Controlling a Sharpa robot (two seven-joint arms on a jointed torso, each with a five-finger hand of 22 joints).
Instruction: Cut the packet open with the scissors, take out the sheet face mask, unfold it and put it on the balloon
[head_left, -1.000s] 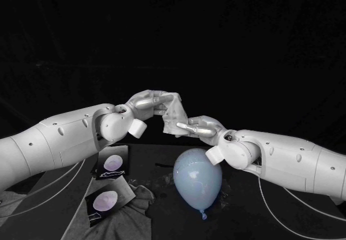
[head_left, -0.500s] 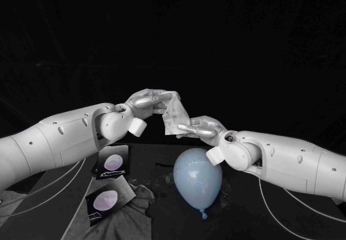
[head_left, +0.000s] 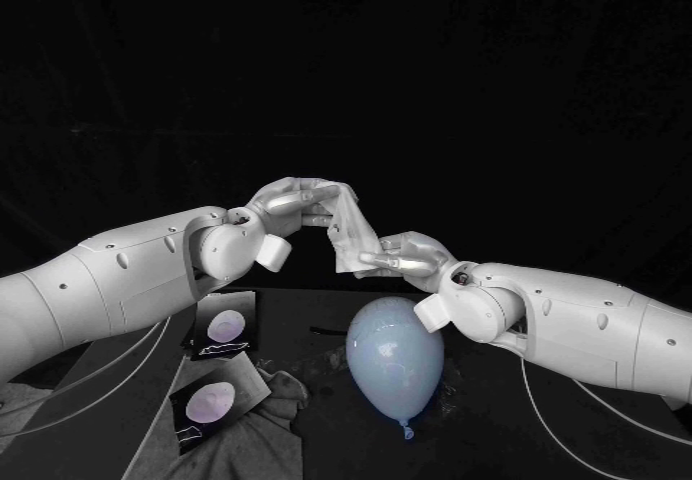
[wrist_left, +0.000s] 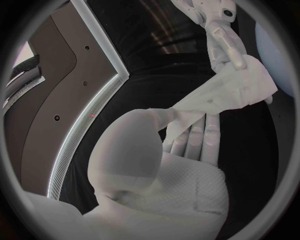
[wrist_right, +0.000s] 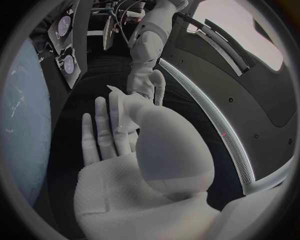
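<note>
The white sheet mask (head_left: 351, 232), still partly folded, hangs in the air between my two hands above the table. My left hand (head_left: 293, 206) pinches its upper end and my right hand (head_left: 402, 256) pinches its lower end. In the left wrist view the mask (wrist_left: 232, 93) stretches from my left hand (wrist_left: 167, 165) to the right hand's fingers (wrist_left: 224, 41). The right wrist view has the mask (wrist_right: 122, 113) between my right hand (wrist_right: 119, 150) and the left hand (wrist_right: 147, 80). The pale blue balloon (head_left: 394, 354) lies on the table just below the right hand, knot toward me.
Two dark packets with oval prints lie at the left of the table, one (head_left: 227, 331) farther back and one (head_left: 212, 402) nearer, resting on a crumpled grey cloth (head_left: 260, 435). The balloon (wrist_right: 25, 120) bulges close beside the right hand.
The hands have drawn slightly apart, the right hand shifting a little to the right, and the mask between them is pulled longer and narrower. The balloon and packets have not moved.
</note>
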